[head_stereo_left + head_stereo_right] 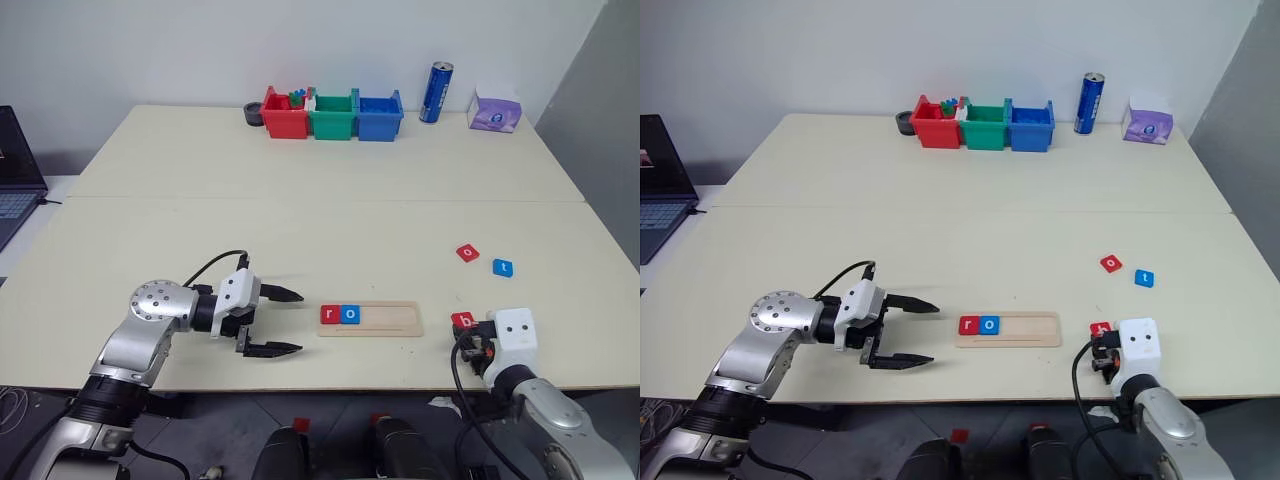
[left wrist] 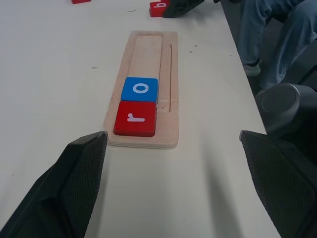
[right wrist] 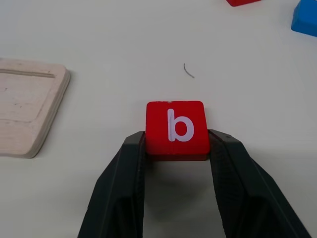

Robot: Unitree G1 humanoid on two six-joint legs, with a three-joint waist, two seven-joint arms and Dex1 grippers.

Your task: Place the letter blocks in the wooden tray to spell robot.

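Gripping the red b block (image 3: 176,128), the right pincer (image 3: 176,148) clamps its sides.
Left pincer (image 1: 275,321) hangs with fingers spread, the wooden tray (image 1: 392,319) just ahead holding red r (image 1: 330,314) and blue o (image 1: 350,314); two blocks (image 1: 468,253) lie beyond the right pincer.

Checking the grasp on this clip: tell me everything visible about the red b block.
The red b block is a small flat square tile with rounded corners, glossy red, bearing a white lowercase b on top. It lies level, pinched on two opposite sides by the right gripper, whose black fingers press against it. It sits near the table's front edge, just right of the wooden tray and apart from it.
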